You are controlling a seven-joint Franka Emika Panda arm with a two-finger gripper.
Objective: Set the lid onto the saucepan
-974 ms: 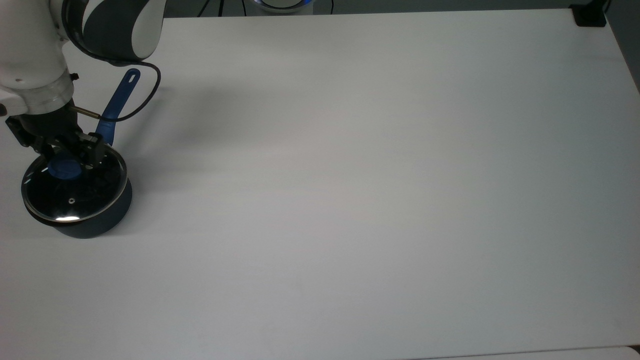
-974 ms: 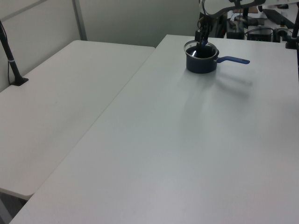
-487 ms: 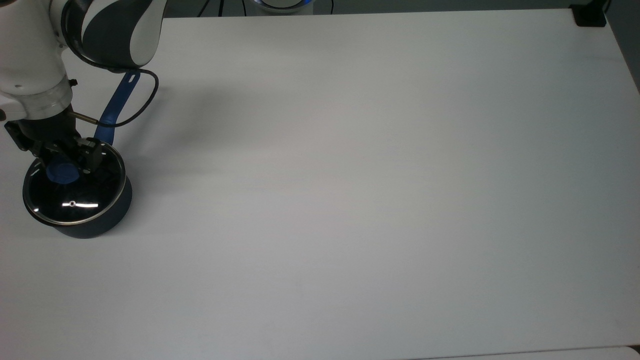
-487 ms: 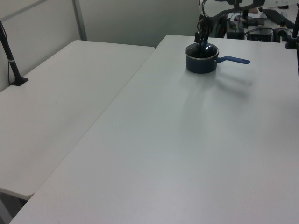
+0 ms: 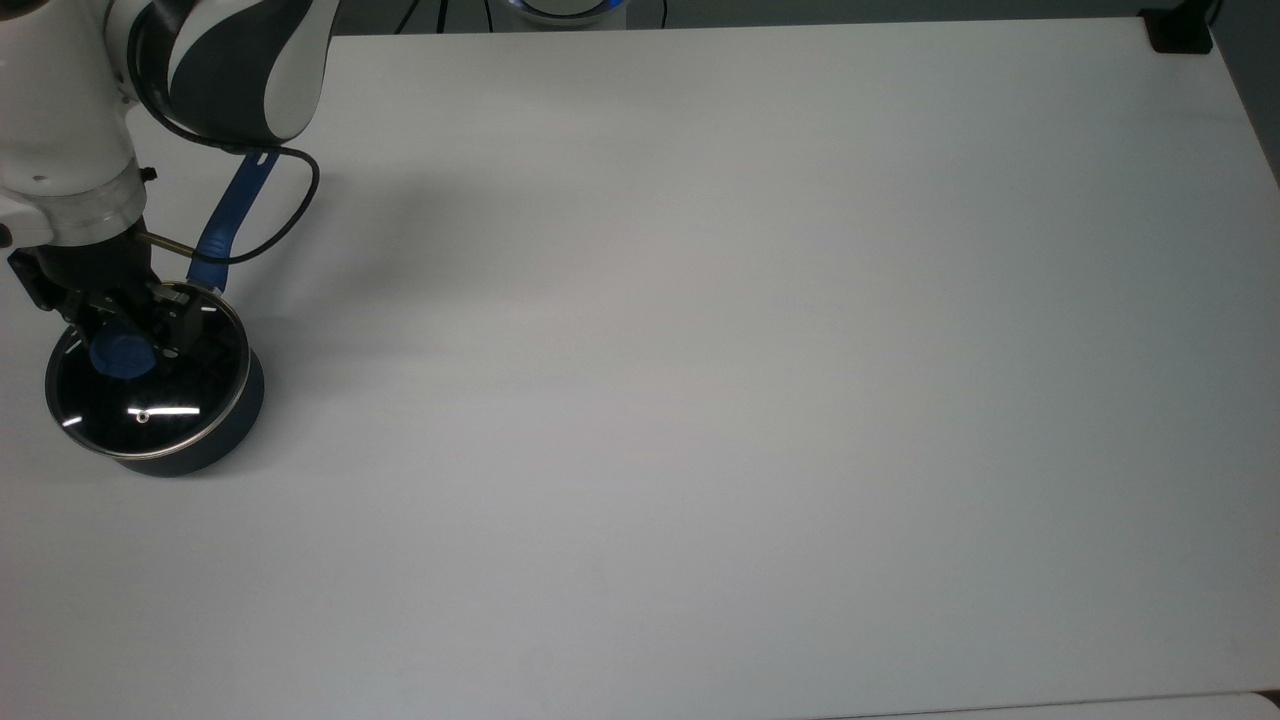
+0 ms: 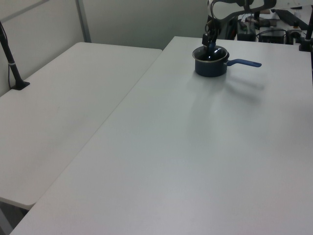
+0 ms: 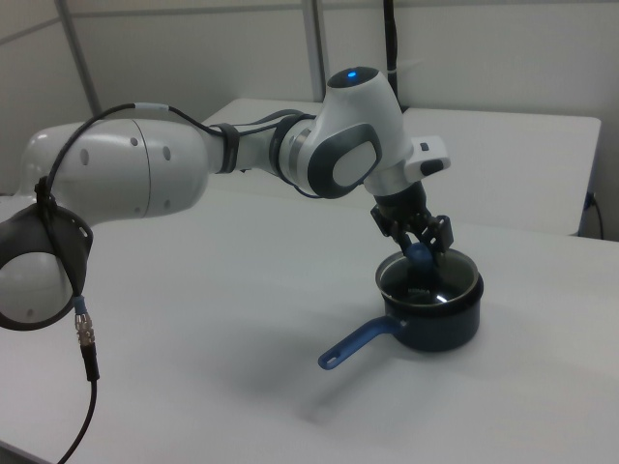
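Note:
The dark saucepan (image 5: 218,432) stands near the top view's left edge, its long blue handle (image 5: 230,210) pointing up the image. The glass lid (image 5: 150,405) sits askew on the pan, not seated on its rim. My gripper (image 5: 123,345) comes down from above, shut on the lid's blue knob (image 5: 120,360). In the right view the gripper (image 7: 421,251) holds the knob over the saucepan (image 7: 443,331), with the lid (image 7: 430,288) askew on it and the handle (image 7: 356,341) towards the camera. In the left view the saucepan (image 6: 211,67) sits at the far end of the table under the gripper (image 6: 210,45).
The white table (image 5: 700,350) stretches wide to the top view's right of the pan. A black clamp (image 5: 1178,32) sits at its far right corner. The arm's cable (image 5: 290,215) loops over the pan handle. A second white table (image 6: 58,117) adjoins on the left view's left.
The lid was already askew on the saucepan a second ago; it has come down only slightly and still sits askew. The gripper has sunk slightly with it.

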